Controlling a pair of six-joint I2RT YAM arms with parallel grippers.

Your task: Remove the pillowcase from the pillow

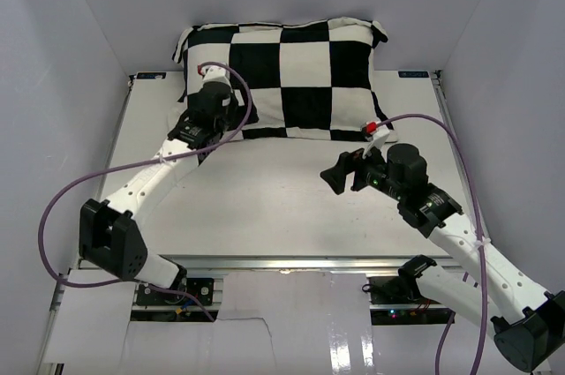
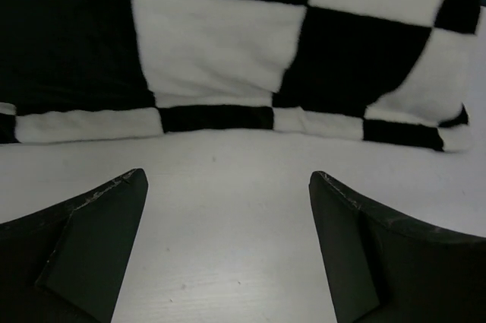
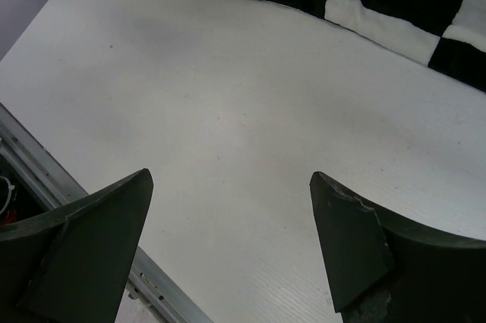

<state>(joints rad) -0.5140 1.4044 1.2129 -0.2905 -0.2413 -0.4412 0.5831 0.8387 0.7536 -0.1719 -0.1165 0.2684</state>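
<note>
Both grippers were found released and holding nothing. The left gripper (image 2: 228, 186) had its jaws spread wide over the bare table (image 2: 243, 262). The near hem of the checked pillowcase (image 2: 220, 49) lay straight ahead of its fingertips, close but not touching. The spread appeared deliberate, wide enough to take in a fold of the thick hem. The right gripper (image 3: 228, 182), likewise unclenched, hung over open table. The pillowcase lay ahead of it and off to its right, well apart, and it looked to be held back in reserve. The pillow was fully enclosed, plump inside the cover at the far side of the table from both tools, with none of its own fabric showing. The removal was therefore judged not yet begun. The open end of the cover could not be identified from any view – a matter to settle before pulling. One tool would probably need to pin the bulk while the other drew fabric away, or the whole bundle could slide together.
</note>
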